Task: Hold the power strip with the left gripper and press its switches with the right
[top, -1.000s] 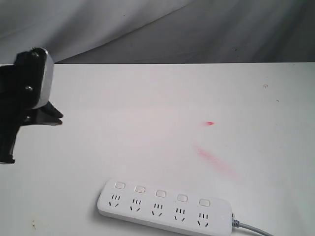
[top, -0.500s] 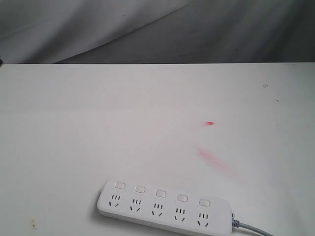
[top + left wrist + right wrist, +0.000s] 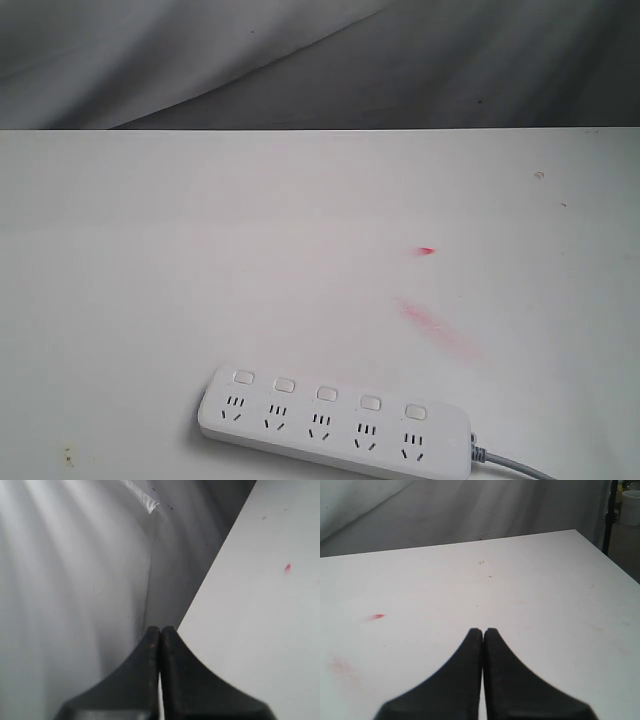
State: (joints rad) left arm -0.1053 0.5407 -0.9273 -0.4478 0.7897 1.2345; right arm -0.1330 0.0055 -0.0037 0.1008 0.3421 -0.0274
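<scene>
Exterior view: the power strip [image 3: 335, 425] lies flat at the near edge of the bench [image 3: 300, 230]. Its switches [image 3: 327, 393] run along the far side and its cord [image 3: 510, 462] leaves to the right. No arm is in frame.

Left wrist view: the left end effector [image 3: 160, 630] has its fingers pressed together, empty, by the bench edge.

Right wrist view: the right end effector [image 3: 483, 631] is likewise closed on nothing, above the bench.

Judged: both holding and pressing are over.

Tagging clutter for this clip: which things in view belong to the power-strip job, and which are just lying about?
Job: power strip, its switches, left gripper, right gripper, jaws shut on both.
Lying about: red mark, pink smear on the table, white bucket off the table.
</scene>
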